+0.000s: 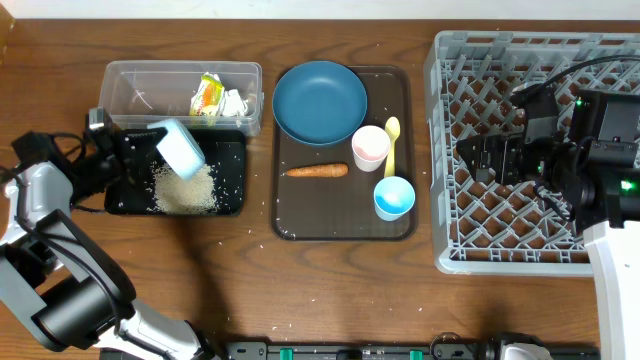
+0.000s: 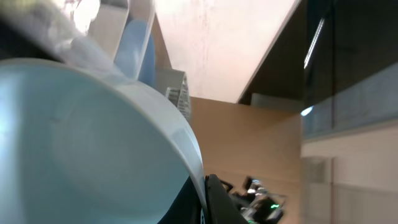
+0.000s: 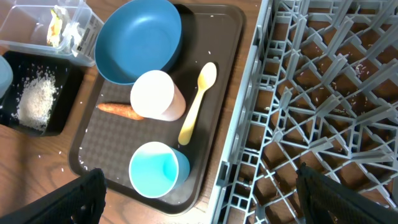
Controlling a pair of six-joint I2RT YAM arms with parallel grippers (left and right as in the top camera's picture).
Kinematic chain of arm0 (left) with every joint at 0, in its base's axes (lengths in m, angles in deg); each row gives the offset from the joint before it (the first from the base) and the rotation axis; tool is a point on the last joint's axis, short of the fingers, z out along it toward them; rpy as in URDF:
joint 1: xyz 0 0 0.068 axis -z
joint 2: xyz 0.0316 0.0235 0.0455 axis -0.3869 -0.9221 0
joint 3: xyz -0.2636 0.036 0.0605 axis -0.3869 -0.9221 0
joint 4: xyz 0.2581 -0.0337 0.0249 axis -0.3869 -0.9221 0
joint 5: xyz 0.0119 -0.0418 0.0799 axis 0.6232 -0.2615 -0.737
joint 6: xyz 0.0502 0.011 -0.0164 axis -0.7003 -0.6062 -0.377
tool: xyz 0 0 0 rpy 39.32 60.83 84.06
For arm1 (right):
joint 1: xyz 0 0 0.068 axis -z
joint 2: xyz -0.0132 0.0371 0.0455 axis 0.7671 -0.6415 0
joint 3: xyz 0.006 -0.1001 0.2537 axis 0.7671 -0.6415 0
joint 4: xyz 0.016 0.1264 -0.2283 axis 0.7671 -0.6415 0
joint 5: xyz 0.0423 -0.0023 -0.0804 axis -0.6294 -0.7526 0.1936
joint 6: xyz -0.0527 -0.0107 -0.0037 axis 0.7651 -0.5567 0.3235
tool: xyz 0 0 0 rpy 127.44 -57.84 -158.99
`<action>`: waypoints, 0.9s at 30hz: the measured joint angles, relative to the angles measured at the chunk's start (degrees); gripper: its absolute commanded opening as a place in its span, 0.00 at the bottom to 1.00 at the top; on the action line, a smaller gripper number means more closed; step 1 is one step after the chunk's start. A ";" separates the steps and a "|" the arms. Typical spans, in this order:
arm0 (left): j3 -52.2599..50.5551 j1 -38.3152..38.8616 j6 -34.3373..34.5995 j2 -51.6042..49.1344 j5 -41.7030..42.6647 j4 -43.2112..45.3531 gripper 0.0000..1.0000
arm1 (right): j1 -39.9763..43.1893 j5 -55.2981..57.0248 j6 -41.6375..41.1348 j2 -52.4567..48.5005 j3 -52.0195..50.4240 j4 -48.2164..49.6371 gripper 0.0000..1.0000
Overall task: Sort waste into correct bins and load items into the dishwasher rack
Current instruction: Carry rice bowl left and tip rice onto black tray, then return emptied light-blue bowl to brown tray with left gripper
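My left gripper [image 1: 140,152] is shut on the rim of the small pale blue bowl [image 1: 182,148], which is tilted above the black tray [image 1: 228,160]. A heap of rice [image 1: 185,187] lies in that tray. The bowl fills the lower left of the left wrist view [image 2: 93,143]. The wrapper [image 1: 212,95] lies in the clear tub [image 1: 140,85]. The carrot [image 1: 316,171], dark blue bowl [image 1: 320,100], pink-and-white cup [image 1: 370,147], yellow spoon [image 1: 392,140] and light blue cup [image 1: 394,197] sit on the brown serving tray [image 1: 340,215]. My right gripper [image 3: 199,199] is open and empty over the grey rack's [image 1: 500,240] left side.
Loose rice grains are scattered on the brown tray and on the wood around the black tray. The rack holds no items and fills the right side of the table. The tub stands behind the black tray at the left.
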 measured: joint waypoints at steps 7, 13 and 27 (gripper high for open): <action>-0.02 1.22 0.61 0.59 0.15 -1.01 0.06 | 0.00 0.00 0.02 0.00 0.00 -0.02 0.95; -0.02 3.04 0.59 1.42 -0.15 2.36 0.06 | 0.00 0.00 0.00 0.00 0.00 -0.02 0.95; 0.00 24.46 0.74 21.42 -44.06 2.60 0.06 | 0.00 0.00 0.02 0.00 0.00 -0.02 0.95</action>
